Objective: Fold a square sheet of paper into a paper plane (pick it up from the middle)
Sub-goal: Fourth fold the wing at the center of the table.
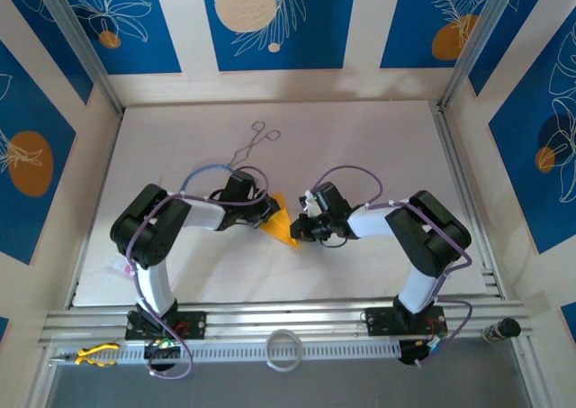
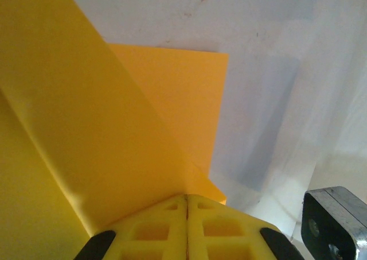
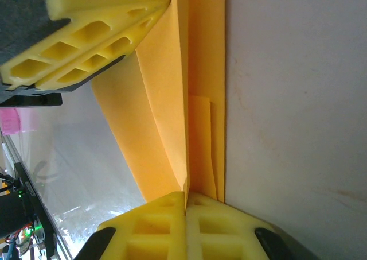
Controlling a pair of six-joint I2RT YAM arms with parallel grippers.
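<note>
At table centre, between the two arms: square sheet of paper (image 1: 281, 221), orange-yellow, partly folded, showing as a small triangle from above.
Left gripper (image 2: 186, 198): fingers (image 2: 223, 231) clenched on a corner of the sheet; a broad flap rises away from the pinch.
Right gripper (image 3: 184, 196): fingers clenched on the folded edge, with the long crease running straight into the seam between them.
Layers: several stacked along that crease; one long edge lies against the table (image 1: 360, 147).
Weight: judged negligible, no real load on either arm.
Stiffness: thin and floppy in a single layer, firmer along a fold; loose flaps will likely sag or curl.
Surface: smooth, so it probably slides unless pinched firmly.
Fragility: likely to tear if the arms pull apart; any stray pinch leaves a lasting mark.
Where to hold: on a crease or on stacked layers near an edge, not on a single layer.
Also present: metal tongs (image 1: 255, 144), farther back and well apart from the paper.
</note>
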